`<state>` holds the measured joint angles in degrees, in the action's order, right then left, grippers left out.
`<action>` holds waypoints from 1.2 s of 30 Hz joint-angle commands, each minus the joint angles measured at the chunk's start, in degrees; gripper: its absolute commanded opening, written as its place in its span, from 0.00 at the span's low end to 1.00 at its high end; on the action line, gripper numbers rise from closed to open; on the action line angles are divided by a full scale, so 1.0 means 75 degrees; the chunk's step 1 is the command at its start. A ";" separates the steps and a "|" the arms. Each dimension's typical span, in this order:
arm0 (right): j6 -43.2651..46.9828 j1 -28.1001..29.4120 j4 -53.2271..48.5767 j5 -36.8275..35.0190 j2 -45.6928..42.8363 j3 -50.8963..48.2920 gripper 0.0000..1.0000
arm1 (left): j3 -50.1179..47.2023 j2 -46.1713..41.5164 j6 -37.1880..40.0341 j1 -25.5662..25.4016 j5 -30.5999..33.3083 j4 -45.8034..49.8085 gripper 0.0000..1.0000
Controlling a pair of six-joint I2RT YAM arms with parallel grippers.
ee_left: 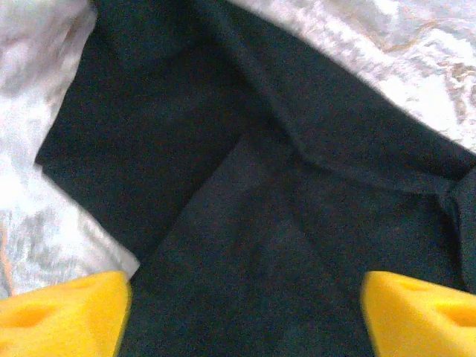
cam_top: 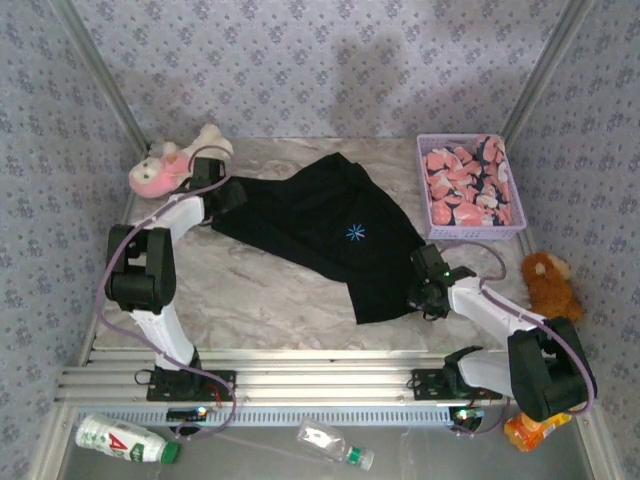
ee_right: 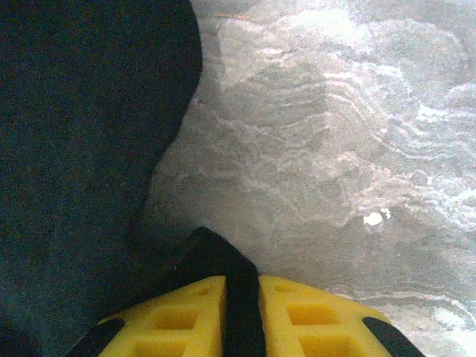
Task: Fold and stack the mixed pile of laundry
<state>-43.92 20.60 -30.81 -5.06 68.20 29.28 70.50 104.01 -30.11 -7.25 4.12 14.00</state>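
While your right end effector (ee_right: 242,301) pinches the black T-shirt (cam_top: 330,225) spread across the tabletop (cam_top: 265,290), your left end effector (ee_left: 245,316) stands wide open over its sleeve; the pink garment (cam_top: 468,185) fills the far-right basket (cam_top: 475,233).

The left arm (cam_top: 140,270) reaches up the left side with its elbow bent; the left gripper (ee_left: 245,305) points downward, yellow pads (ee_left: 67,316) spread wide; the right arm (cam_top: 500,312) lies low and folded; the right gripper (ee_right: 242,290) pinches a fold of the black T-shirt (ee_right: 82,149).
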 commanded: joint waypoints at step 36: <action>0.0216 0.0332 0.1296 -0.0064 0.0480 0.0355 0.08 | -0.1892 -0.3160 0.0413 -0.0224 0.0492 0.1772 0.00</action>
<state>-42.61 22.39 -31.51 -7.51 70.15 30.70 56.07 82.63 -28.49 -8.71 6.13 20.14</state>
